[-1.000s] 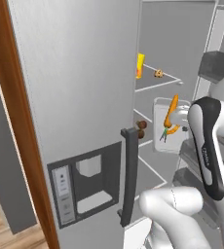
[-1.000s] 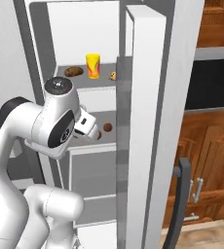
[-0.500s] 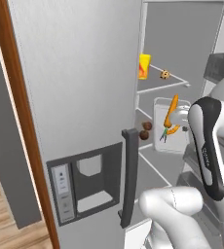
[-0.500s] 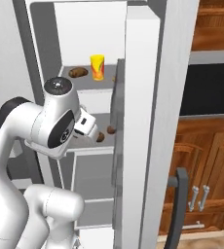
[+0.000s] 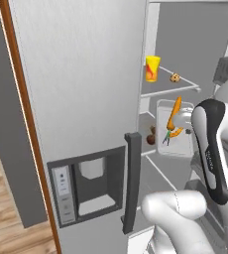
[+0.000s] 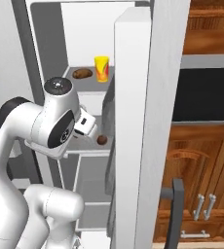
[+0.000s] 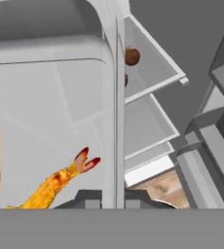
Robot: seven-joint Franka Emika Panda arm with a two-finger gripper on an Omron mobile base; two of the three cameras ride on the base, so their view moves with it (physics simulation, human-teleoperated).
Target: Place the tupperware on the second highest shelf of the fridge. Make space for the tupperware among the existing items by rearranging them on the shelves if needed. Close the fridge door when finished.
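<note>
My gripper (image 7: 113,198) is shut on the rim of the tupperware (image 5: 174,128), a translucent box tipped up on edge with an orange carrot and a fried shrimp showing through it. In the hand view the tupperware (image 7: 50,121) covers the left half, and its rim runs up between my fingertips. It hangs in front of the open fridge (image 5: 86,99), level with the second highest shelf (image 5: 158,149). Two dark-brown balls (image 5: 150,140) lie on that shelf (image 7: 155,73), just left of the box. A yellow cup (image 5: 152,68) and a cookie (image 5: 175,78) stand on the shelf above.
The dispenser door (image 5: 81,149) with its dark handle (image 5: 131,181) stands close on the left. The open fridge door (image 6: 150,121) rises edge-on at the right, with wooden cabinets (image 6: 201,194) beyond. Lower shelves and drawers (image 7: 201,146) lie below.
The whole picture has shifted in both base views, so the camera has moved with the base. The tupperware stays in my grip at about the same height before the shelves.
</note>
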